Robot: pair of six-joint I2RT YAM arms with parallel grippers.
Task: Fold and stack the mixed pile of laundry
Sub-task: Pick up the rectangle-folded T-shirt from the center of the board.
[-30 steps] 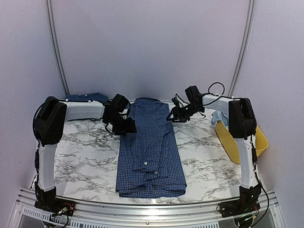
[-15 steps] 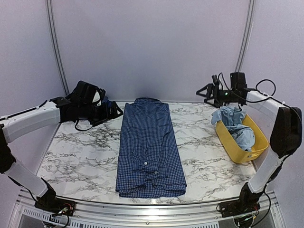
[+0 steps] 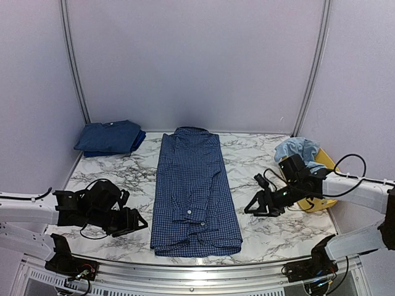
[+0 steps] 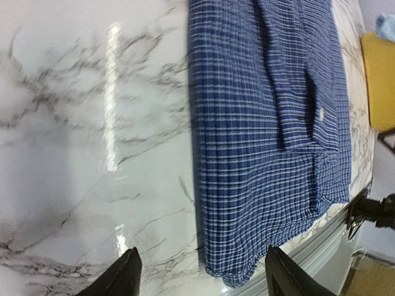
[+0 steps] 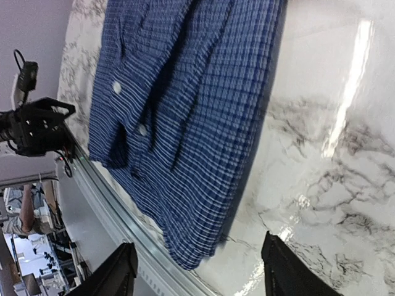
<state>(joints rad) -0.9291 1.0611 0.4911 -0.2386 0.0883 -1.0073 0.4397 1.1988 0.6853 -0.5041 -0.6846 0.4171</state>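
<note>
The navy small-check button-up shirt (image 3: 194, 191) lies flat along the middle of the marble table, sleeves folded in, collar at the far end. My left gripper (image 3: 139, 223) hovers low at the left of its near hem. In the left wrist view it (image 4: 203, 274) is open, with the shirt's (image 4: 271, 105) near left corner lying below the gap. My right gripper (image 3: 250, 208) sits right of the hem, and in the right wrist view it (image 5: 199, 259) is open over the shirt's (image 5: 185, 92) near right corner. A folded solid dark-blue piece (image 3: 110, 137) rests at the back left. A light-blue garment (image 3: 296, 148) hangs in the tub.
The yellow plastic tub (image 3: 326, 163) stands at the right edge, behind my right arm. A metal rail (image 3: 197, 266) runs along the table's near edge, just past the shirt's hem. Bare marble lies on both sides of the shirt.
Both arms have swung from the shirt's collar end, out to the sides, then down to the near corners of the hem. The shirt has not moved.
</note>
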